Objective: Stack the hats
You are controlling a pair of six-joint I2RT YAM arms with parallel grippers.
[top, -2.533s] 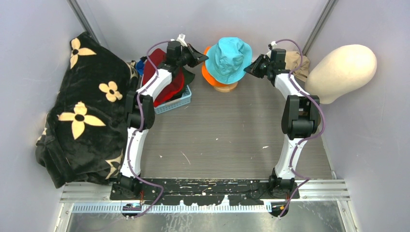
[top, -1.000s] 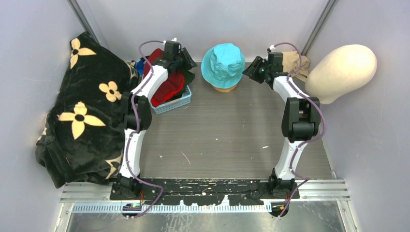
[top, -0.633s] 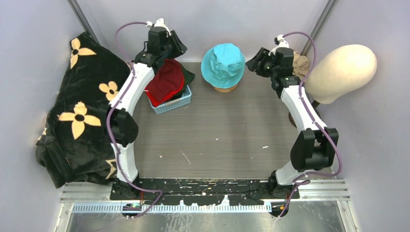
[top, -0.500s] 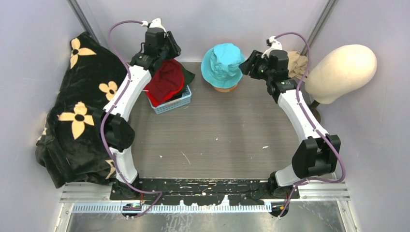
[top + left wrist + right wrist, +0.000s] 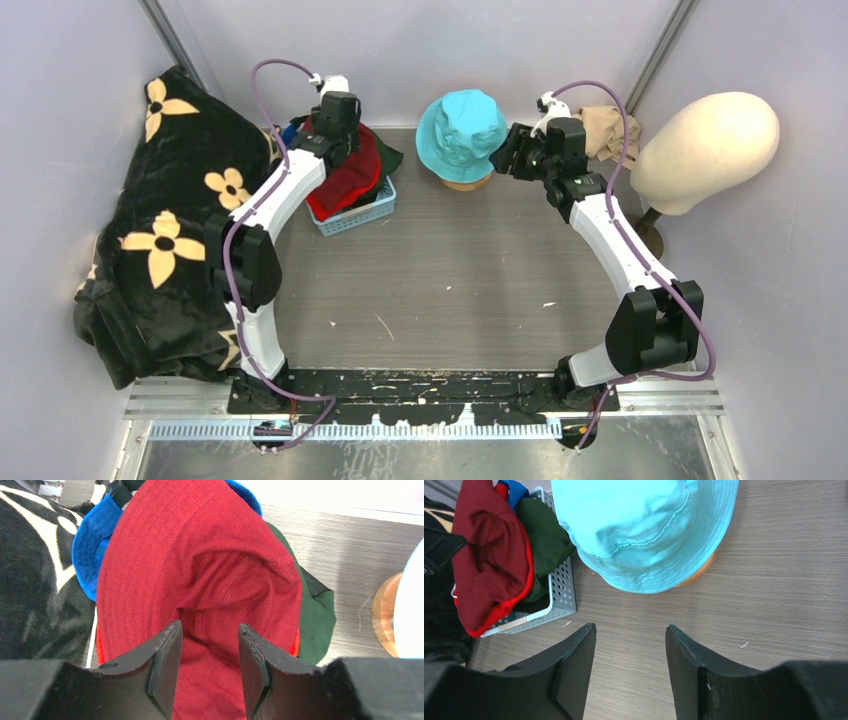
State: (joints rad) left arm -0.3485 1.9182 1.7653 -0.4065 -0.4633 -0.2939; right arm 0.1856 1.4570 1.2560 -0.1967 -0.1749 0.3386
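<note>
While the teal bucket hat point(image 5: 466, 122) sits on a wooden stand point(image 5: 698, 571) at the back of the table point(image 5: 450, 270), the red bucket hat point(image 5: 200, 555) tops the pile in the basket point(image 5: 559, 592). The left gripper point(image 5: 209, 627) hangs open just over the red bucket hat, holding nothing; the right gripper point(image 5: 630, 628) stands open and empty beside the teal bucket hat.

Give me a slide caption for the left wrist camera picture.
Open left gripper over the red hat, with a blue cap and a green cap beneath it.
</note>
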